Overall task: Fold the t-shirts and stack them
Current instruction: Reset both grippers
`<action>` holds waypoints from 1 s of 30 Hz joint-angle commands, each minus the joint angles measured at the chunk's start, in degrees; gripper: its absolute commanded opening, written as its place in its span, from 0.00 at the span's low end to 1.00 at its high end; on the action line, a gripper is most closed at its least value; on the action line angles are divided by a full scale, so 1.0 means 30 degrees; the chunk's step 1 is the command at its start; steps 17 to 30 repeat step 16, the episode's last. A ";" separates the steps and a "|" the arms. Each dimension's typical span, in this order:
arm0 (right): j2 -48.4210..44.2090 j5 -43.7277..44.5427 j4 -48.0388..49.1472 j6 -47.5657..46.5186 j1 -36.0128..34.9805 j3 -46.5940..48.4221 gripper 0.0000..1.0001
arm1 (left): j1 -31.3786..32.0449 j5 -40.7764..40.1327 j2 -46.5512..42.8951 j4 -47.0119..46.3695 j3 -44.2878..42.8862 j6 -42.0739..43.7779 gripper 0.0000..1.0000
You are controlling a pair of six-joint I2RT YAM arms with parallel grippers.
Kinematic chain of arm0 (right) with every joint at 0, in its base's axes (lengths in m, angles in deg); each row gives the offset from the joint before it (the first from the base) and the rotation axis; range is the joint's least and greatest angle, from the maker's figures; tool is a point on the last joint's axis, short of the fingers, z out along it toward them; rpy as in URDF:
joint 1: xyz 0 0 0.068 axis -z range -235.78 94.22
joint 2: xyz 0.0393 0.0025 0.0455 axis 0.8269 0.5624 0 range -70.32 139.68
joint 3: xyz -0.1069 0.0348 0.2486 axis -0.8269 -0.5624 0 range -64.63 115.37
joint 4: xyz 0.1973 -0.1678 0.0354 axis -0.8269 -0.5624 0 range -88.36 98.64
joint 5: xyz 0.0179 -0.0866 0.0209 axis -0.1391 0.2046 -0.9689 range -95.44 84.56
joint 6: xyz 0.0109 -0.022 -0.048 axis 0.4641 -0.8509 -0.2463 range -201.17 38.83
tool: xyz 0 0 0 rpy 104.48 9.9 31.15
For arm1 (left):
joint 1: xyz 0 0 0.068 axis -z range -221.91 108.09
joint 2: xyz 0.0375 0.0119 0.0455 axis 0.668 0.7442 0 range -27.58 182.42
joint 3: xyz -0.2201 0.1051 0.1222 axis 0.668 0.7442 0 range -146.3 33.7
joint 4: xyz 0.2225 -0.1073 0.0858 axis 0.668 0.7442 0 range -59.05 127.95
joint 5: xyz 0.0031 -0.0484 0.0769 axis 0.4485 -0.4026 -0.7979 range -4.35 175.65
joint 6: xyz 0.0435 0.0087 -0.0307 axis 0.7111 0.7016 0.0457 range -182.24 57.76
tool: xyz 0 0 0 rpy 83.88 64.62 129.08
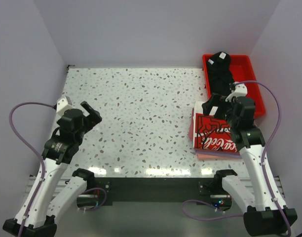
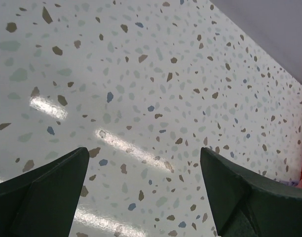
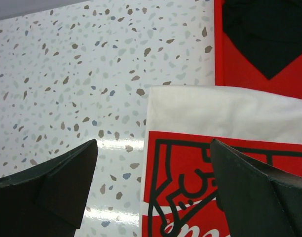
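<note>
Tabletop (image 2: 141, 74) under released left claw (image 2: 143, 150), released right claw (image 3: 153, 143) over white t-shirt (image 3: 215, 111) edge

We are seeing the folded white Coca-Cola t-shirt (image 1: 210, 134) lying flat at three o'clock on the table (image 1: 141, 108), over a pink t-shirt (image 1: 210, 155) peeking out beneath. The black t-shirt (image 1: 220, 76) is lying crumpled toward one o'clock, in the red tray (image 1: 253, 79).
</note>
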 commanded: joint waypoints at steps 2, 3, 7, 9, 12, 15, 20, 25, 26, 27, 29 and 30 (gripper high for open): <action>-0.0774 -0.0562 0.1705 0.1595 0.0055 -0.1270 0.99 | -0.0129 -0.3320 -0.1329 0.2873 -0.1489 -0.0348 1.00; -0.0949 -0.0357 0.1557 0.1685 0.0055 -0.1504 0.99 | -0.0129 -0.3903 -0.1534 0.3078 -0.1489 -0.0435 1.00; -0.1506 0.0492 0.1526 0.1744 0.0055 -0.2909 0.99 | -0.0129 -0.4933 -0.2180 0.4015 -0.1634 -0.0700 1.00; -0.1944 0.1224 0.1584 0.1774 0.0026 -0.3350 0.99 | -0.0129 -0.5315 -0.2181 0.4339 -0.1781 -0.0700 1.00; -0.2443 0.1637 0.1906 0.1774 0.0055 -0.3732 0.99 | -0.0129 -0.5549 -0.2122 0.4691 -0.2016 -0.0671 1.00; -0.3000 0.1754 0.2170 0.1920 0.0055 -0.3879 0.99 | -0.0129 -0.5550 -0.2210 0.4750 -0.2016 -0.0758 1.00; -0.3204 0.2074 0.2142 0.1921 0.0055 -0.3851 0.99 | -0.0100 -0.5521 -0.2268 0.4692 -0.1987 -0.0758 1.00; -0.3204 0.2074 0.2142 0.1921 0.0055 -0.3851 0.99 | -0.0100 -0.5521 -0.2268 0.4692 -0.1987 -0.0758 1.00; -0.3204 0.2074 0.2142 0.1921 0.0055 -0.3851 0.99 | -0.0100 -0.5521 -0.2268 0.4692 -0.1987 -0.0758 1.00; -0.3204 0.2074 0.2142 0.1921 0.0055 -0.3851 0.99 | -0.0100 -0.5521 -0.2268 0.4692 -0.1987 -0.0758 1.00; -0.3204 0.2074 0.2142 0.1921 0.0055 -0.3851 0.99 | -0.0100 -0.5521 -0.2268 0.4692 -0.1987 -0.0758 1.00; -0.3204 0.2074 0.2142 0.1921 0.0055 -0.3851 0.99 | -0.0100 -0.5521 -0.2268 0.4692 -0.1987 -0.0758 1.00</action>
